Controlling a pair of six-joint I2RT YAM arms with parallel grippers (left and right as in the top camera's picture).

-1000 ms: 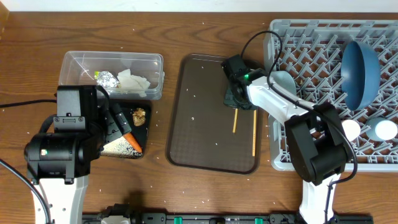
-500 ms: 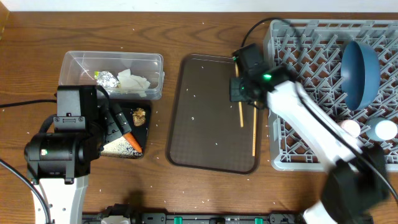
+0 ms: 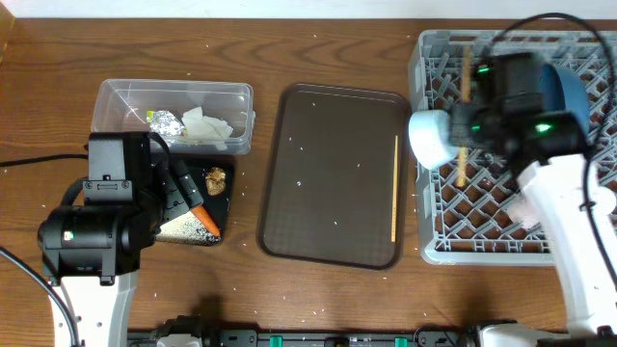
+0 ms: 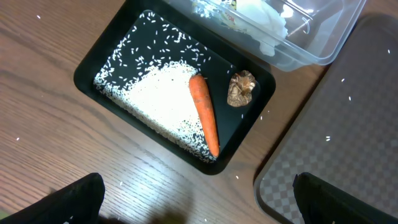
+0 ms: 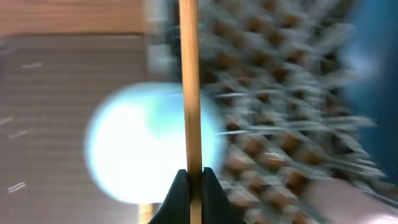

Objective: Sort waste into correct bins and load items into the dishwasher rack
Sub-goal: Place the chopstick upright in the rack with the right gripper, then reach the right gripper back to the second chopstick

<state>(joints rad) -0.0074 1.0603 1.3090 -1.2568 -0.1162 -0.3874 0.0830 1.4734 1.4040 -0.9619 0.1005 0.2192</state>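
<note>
Right hand (image 5: 191,183) clenched on chopstick (image 5: 189,74) over rack (image 3: 453,226): lower it flat inside, clear of bowl (image 3: 429,137), before letting go; left hand (image 4: 199,208) released, idle.

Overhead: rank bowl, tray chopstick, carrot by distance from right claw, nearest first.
1. bowl: just left of right claw, at rack's left edge.
2. tray chopstick: on brown tray's right side.
3. carrot: far left, in black tray.

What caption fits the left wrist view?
Carrot, brown lump and rice in the black tray, beside the clear tub.
</note>
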